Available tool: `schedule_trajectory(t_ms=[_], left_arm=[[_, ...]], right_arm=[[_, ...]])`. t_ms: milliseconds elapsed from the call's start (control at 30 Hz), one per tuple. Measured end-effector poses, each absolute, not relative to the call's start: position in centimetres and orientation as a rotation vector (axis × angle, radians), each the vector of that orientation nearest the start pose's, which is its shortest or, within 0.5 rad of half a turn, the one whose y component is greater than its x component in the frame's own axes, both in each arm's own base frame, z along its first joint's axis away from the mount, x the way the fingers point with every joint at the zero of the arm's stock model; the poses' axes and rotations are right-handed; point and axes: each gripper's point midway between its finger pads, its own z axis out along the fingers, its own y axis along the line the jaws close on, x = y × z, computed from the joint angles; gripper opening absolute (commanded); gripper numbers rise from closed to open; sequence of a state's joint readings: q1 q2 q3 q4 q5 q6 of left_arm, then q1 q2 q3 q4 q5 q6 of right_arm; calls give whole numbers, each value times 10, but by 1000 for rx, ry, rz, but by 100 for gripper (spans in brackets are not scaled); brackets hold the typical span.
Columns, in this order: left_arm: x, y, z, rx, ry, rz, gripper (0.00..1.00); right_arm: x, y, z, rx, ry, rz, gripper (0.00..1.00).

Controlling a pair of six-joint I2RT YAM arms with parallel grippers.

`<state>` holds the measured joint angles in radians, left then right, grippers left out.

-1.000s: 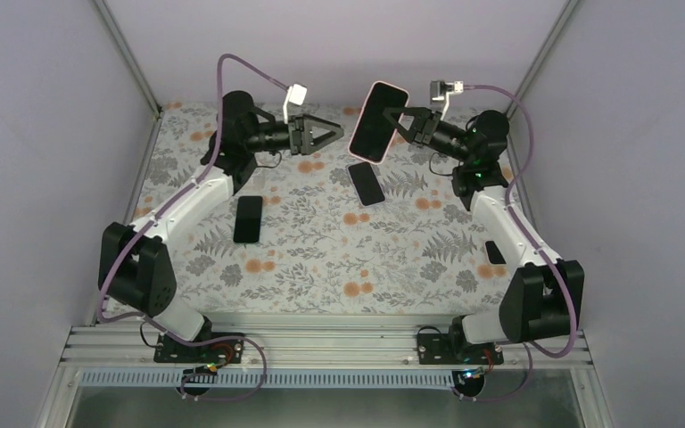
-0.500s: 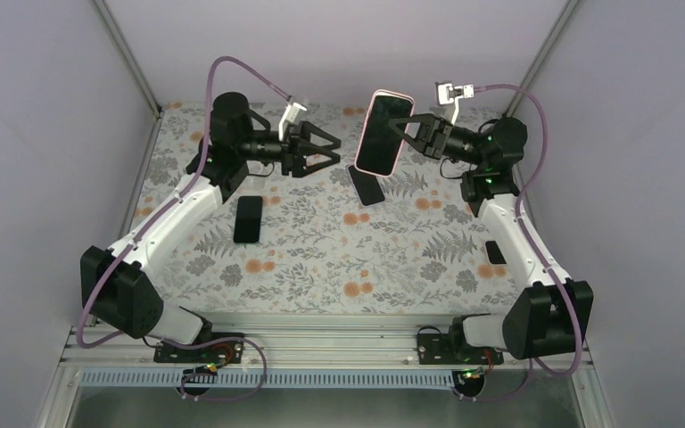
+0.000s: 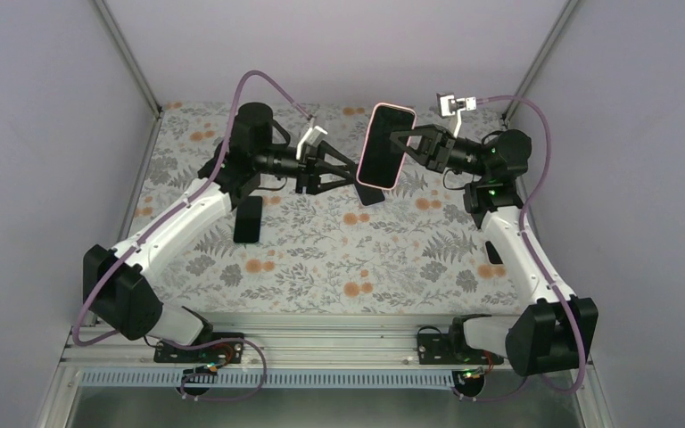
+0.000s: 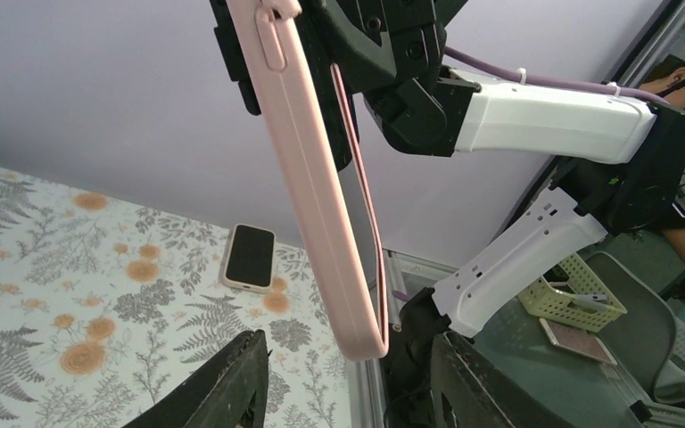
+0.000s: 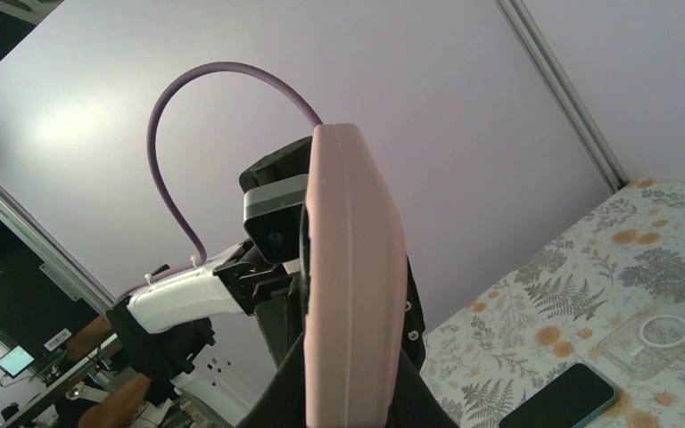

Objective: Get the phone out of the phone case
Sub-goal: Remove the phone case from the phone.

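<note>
Right gripper (image 3: 400, 148) is pinched on the pink phone case (image 3: 387, 145) and holds it in the air above the far middle of the table (image 3: 321, 259), well clear of the floral surface. The phone (image 3: 382, 150) sits inside the case, with its dark screen facing the overhead camera. The long axis runs from far to near, with the top end leaning toward the far edge and the lower end nearest the left arm. Left gripper (image 3: 350, 176) has its jaws spread and holds nothing. It points across the table at the lower end of the case, its tips just beside that end. Contact cannot be confirmed from overhead.

The left wrist view shows the case (image 4: 321, 178) edge-on, side button visible. Its lower corner hangs between the two left fingers (image 4: 241, 383) in the picture, though depth is uncertain. The right wrist view shows the opposite long edge (image 5: 348, 267) rising straight out of its own grip.

Judgement: the left arm is the free one and lies on the lower-end side, so the next move likely turns on closing across the case's thin dimension at that corner.

A loose dark phone (image 3: 248, 218) lies toward the left edge of the table, and another (image 3: 370, 189) lies beneath the held case.
</note>
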<state>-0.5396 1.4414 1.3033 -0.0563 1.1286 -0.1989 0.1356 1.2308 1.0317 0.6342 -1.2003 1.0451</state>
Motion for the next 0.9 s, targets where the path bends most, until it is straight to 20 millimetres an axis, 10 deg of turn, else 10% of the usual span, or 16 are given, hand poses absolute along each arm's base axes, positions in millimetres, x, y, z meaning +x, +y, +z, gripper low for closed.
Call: schedule_trajectory(t_ms=[900], left_arm=[[255, -339, 357, 1132, 1570, -1432, 26]], right_arm=[[286, 198, 426, -554, 1544, 1617, 4]])
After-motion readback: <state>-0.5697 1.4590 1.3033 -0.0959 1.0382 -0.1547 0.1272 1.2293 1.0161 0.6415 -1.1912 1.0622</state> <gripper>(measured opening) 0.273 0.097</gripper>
